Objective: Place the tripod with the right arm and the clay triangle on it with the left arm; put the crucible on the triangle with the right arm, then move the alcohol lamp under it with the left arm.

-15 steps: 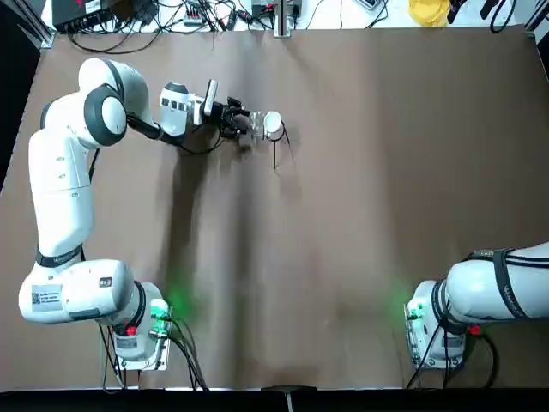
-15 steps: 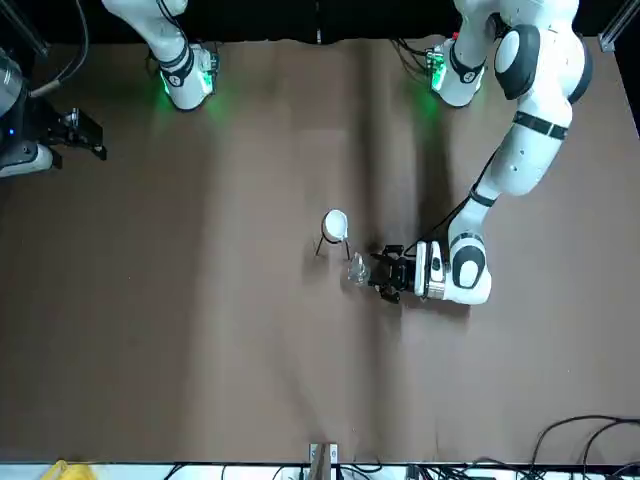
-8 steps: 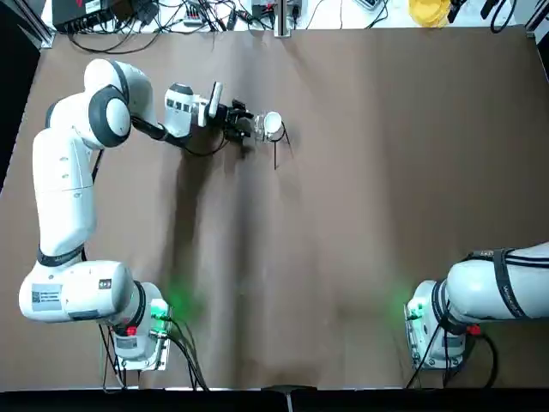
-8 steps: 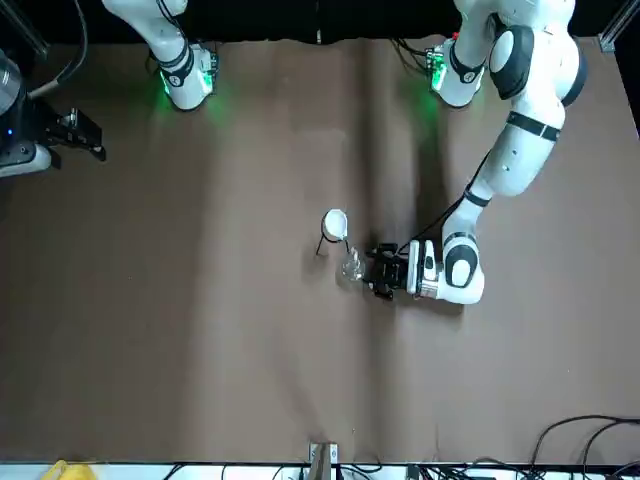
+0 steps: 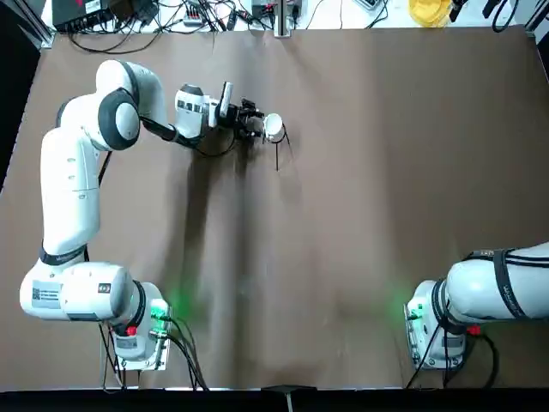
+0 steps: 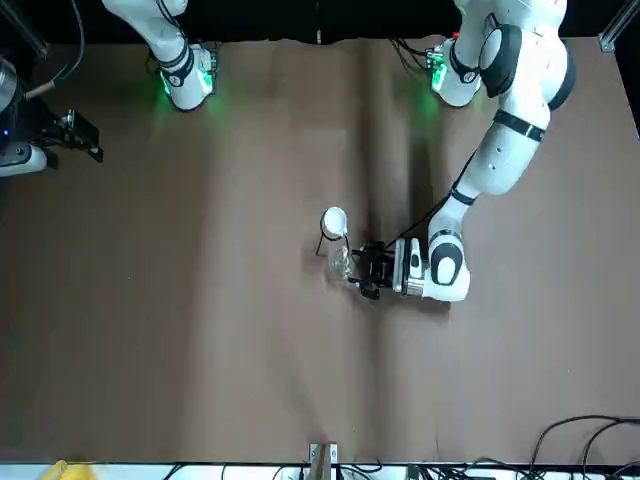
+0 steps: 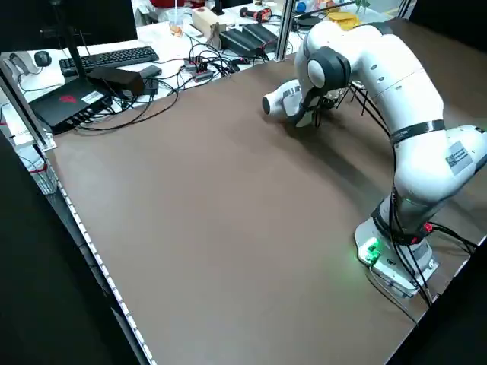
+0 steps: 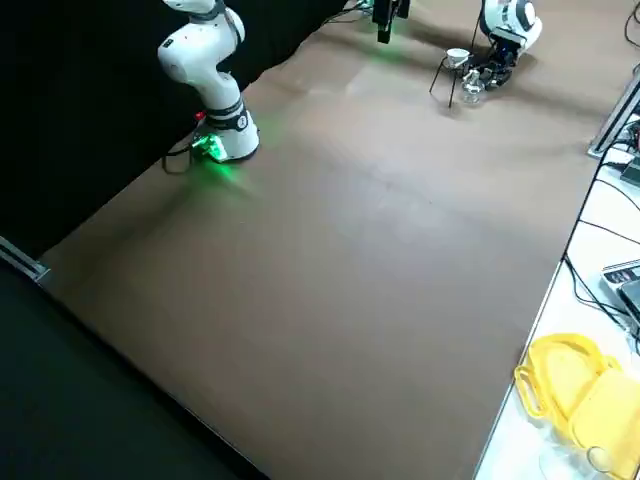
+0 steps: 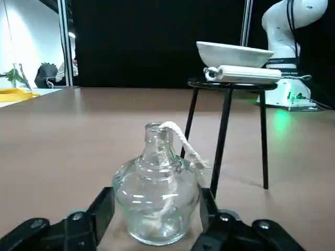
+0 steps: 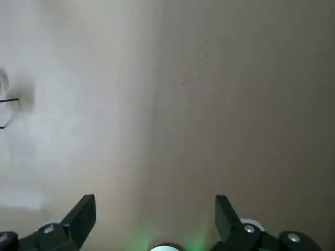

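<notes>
Glass sat between the fingers of my left tool (image 9: pixel 158 197): I had the alcohol lamp (image 9: pixel 158 196) grasped by its rounded body, a finger pressed to either side, with its narrow neck pointing up. A white wick (image 9: pixel 184 141) came out of the neck and drooped down over the outside of the lamp. I had it just beside the tripod (image 9: pixel 223 136), near its legs and lower than its ring, rather than beneath the middle of it. Whether the lamp's base touched the desk (image 5: pixel 360 215), I could not tell.

The tripod stood upright on its thin black legs. On its ring lay the clay triangle (image 9: pixel 248 74), one white tube of it facing my left wrist camera, with twisted wire showing at the ends. The crucible (image 9: pixel 233 54) rested on top of the triangle, hollow upward, its rim slightly sloped in that view.

My right tool (image 10: pixel 156 201) was released, its fingers wide apart with nothing between them. It hung over the desk on my right side, well apart from the tripod and the lamp.

Beyond the far edge of the desk lay some yellow trays (image 8: pixel 572 382) and a tangle of black cables (image 5: pixel 163 19).
</notes>
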